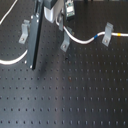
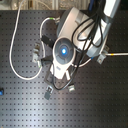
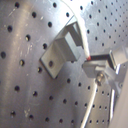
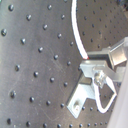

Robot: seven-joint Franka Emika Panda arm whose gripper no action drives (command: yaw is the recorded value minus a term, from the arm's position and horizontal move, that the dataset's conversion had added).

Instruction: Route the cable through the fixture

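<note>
The white cable [image 1: 80,40] runs from my gripper [image 1: 62,26] to the first exterior view's right. Its blue band [image 1: 95,36] lies just before a grey clip [image 1: 105,36] and its yellow band [image 1: 120,35] just past it. Another grey clip fixture [image 1: 65,44] stands right below the gripper. In the first wrist view the fingertips [image 3: 100,59] are closed on the cable [image 3: 84,40] beside that clip [image 3: 62,50]. In the second wrist view the cable [image 4: 76,35] enters the fingers [image 4: 97,64]. In the second exterior view the arm hides the gripper.
A third clip [image 1: 25,31] stands at the first exterior view's left, with slack cable [image 1: 10,61] looping around it. A dark bar [image 1: 35,40] hangs from the arm. The black perforated board [image 1: 75,95] spreads out in front. The second exterior view shows the loop [image 2: 15,50].
</note>
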